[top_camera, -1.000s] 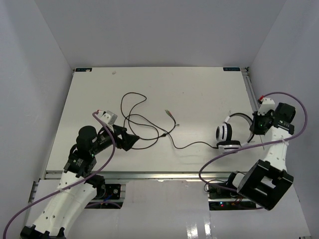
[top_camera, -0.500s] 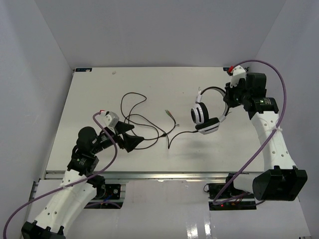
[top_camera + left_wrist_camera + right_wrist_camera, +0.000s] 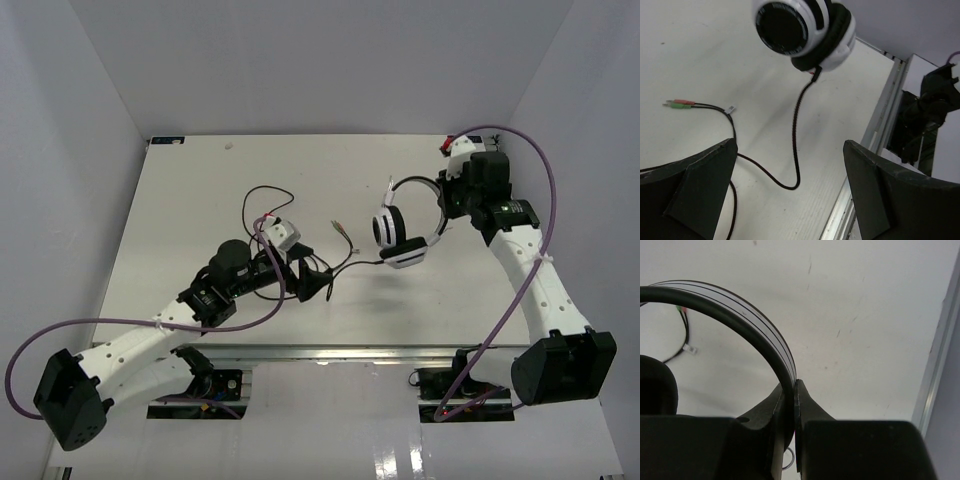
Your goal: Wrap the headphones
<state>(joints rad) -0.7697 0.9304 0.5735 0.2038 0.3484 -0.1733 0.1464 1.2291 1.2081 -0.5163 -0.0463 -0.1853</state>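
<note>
At the near edge of the desk [image 3: 190, 170] we see both arm bases, each trailing a thick purple cord [image 3: 110, 321]. Just beyond them, left of centre, the left end effector [image 3: 316, 281] is held well above the white surface. Its two dark fingers are spread wide apart and hold nothing.

From its wrist camera we see the thin black cable [image 3: 795, 120] lying on the desk and curving across the gap between those fingers. It passes close by one finger, and we cannot tell whether it touches. One branch of the cable runs off to a pair of small plugs [image 3: 680, 103], one green and one red, lying flat side by side. In the overhead view more of the cable makes a loose loop farther back on the left.

Farther out, right of centre, are the headphones [image 3: 402, 238]. The cable leaves the underside of one white-and-black earcup [image 3: 800, 30]. We cannot tell whether the earcups rest on the desk or hang just above it.

Farthest back, at the right, the right end effector [image 3: 447, 205] has its fingers pressed together on the thin dark headband [image 3: 740, 315], gripping it at one side of the arc.
</note>
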